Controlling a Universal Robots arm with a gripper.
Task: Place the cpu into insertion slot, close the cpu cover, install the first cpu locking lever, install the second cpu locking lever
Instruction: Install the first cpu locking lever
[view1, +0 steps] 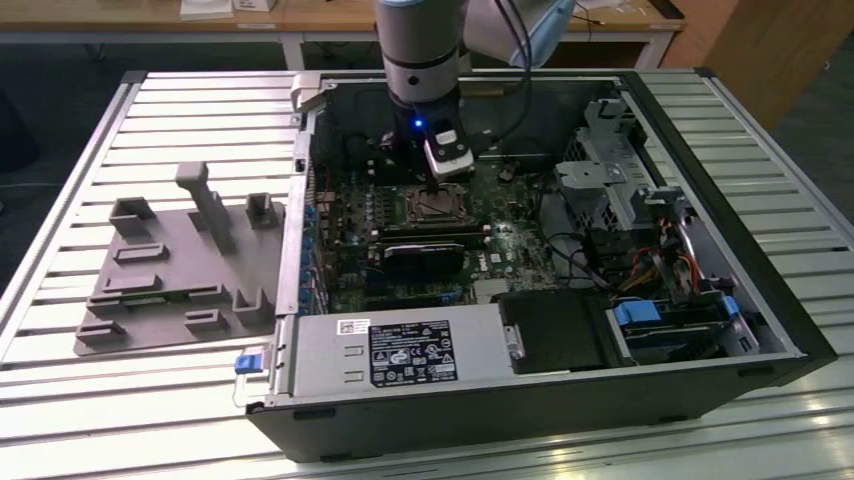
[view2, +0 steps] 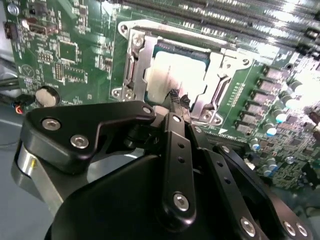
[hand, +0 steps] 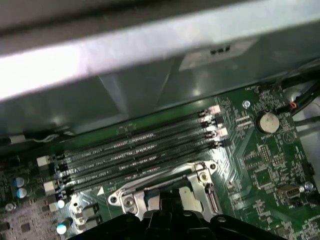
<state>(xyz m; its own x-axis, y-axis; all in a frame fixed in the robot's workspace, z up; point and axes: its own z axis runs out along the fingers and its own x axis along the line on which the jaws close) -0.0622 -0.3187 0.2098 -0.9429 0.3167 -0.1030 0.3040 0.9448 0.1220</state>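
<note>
Green motherboard (view2: 75, 45), silver cpu (view2: 175, 70) & cpu cover (view2: 220, 70), black pincer (view2: 178, 100), grey ribbed table (view1: 147, 400)

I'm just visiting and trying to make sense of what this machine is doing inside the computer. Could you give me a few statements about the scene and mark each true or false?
1. The computer case lies on its side with its inside exposed. True.
2. The gripper hangs over the grey fixture outside the case. False: it is over the processor socket on the motherboard.
3. The cpu already sits in the socket. True.
4. The cpu cover has no opening. False: the chip's top shows through its middle.
5. Four long memory slots run beside the socket. True.
</note>
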